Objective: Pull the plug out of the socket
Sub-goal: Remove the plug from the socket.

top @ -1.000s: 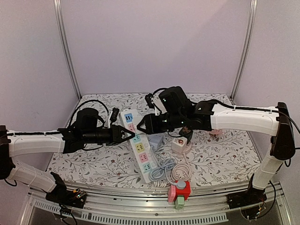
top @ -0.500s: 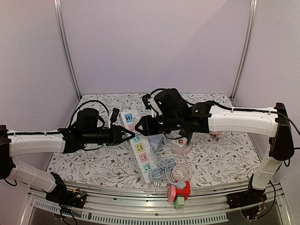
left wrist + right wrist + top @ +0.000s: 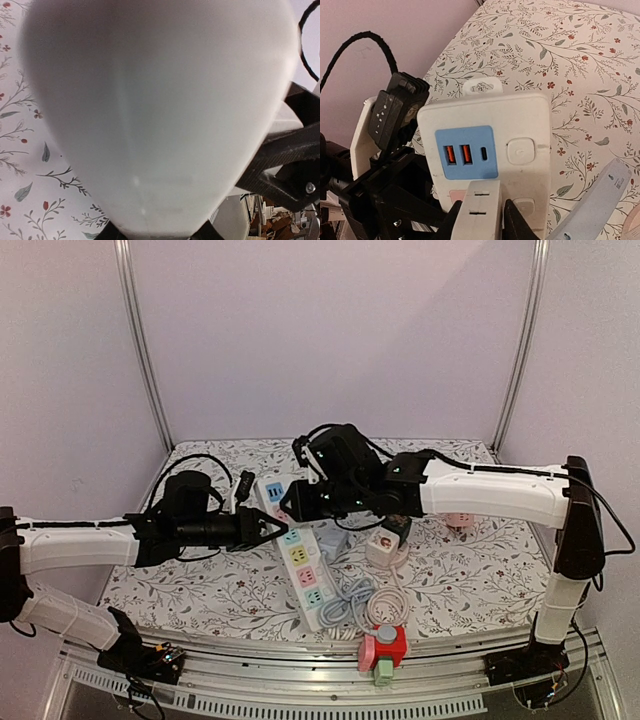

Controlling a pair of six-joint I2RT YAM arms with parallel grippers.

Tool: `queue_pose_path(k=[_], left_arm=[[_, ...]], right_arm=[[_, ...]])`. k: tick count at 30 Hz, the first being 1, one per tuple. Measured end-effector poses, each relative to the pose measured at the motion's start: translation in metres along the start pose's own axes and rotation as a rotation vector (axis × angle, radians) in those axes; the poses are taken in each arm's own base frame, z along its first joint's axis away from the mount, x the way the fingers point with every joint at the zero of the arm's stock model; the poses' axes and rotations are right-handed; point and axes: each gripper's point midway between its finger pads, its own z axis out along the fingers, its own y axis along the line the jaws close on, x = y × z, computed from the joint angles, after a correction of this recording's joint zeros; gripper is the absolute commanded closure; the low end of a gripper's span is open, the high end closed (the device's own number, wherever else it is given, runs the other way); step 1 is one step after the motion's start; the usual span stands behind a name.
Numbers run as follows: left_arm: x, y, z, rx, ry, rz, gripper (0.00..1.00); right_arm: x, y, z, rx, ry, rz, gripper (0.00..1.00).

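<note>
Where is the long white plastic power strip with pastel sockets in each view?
Top external: white plastic power strip runs diagonally across the centre.
Left wrist: likely the blurred white mass filling the frame.
Right wrist: its blue USB end, centre.
Shared landmark: floral tablecloth.

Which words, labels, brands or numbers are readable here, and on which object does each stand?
No text is readable.
Light blue piece: small dark print, too small to read.
Black adapter: pale marks, blurred.
Power strip, white plug: no lettering seen.
</note>
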Motion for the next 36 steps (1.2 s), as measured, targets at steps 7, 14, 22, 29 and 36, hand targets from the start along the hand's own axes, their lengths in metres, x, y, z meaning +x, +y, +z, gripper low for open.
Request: queue_pose_path(k=[7,14,22,29,36], left_arm=[[0.001,0.001,0.0,-0.003,0.003,-0.002,1.0],[0.002,0.003,0.0,-0.012,0.006,-0.007,1.0],[0.003,0.004,0.0,-0.018,0.01,-0.014,1.0],[0.003,0.004,0.0,-0.019,0.01,-0.014,1.0],[0.003,0.004,0.0,-0.018,0.01,-0.012,1.0]], right_arm=[[0.011,-0.006,0.009,0.021,0.032,0.001,0.77],[0.013,-0.008,0.012,0.024,0.037,0.003,0.88],[0.014,-0.008,0.013,0.025,0.039,0.001,1.0],[0.014,-0.008,0.013,0.026,0.04,0.0,1.0],[0.015,-0.007,0.013,0.016,0.046,-0.025,1.0]])
